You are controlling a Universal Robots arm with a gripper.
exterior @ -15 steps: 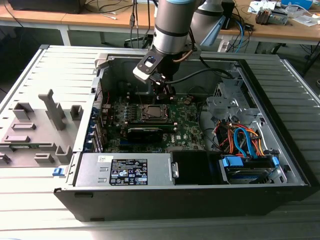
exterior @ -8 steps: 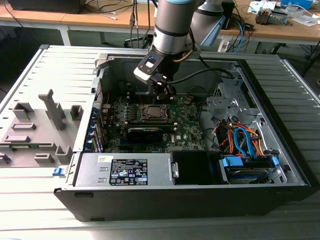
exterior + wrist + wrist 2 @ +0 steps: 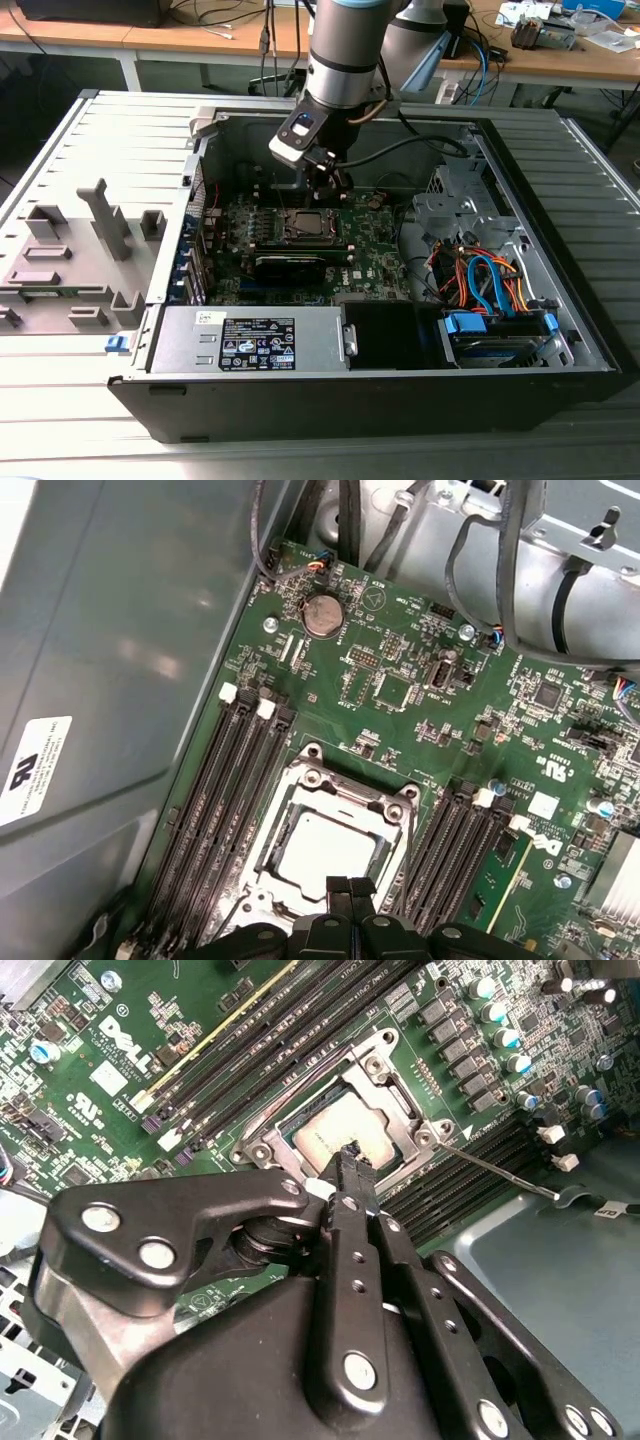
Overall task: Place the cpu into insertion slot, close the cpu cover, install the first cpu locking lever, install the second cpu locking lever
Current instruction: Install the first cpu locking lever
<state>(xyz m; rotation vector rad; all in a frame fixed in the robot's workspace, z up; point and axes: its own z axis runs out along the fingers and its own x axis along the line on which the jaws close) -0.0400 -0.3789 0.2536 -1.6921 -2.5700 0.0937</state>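
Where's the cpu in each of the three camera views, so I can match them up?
Exterior view: the cpu sits on the motherboard, under the gripper.
Second wrist view: the cpu is the pale square just beyond the gripper.
First wrist view: the cpu is the pale square beside the gripper.
Shared landmark: the cpu cover, a silver frame around it.

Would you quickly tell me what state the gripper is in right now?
Gripper: fingers shut, holding nothing, tips just over the chip.
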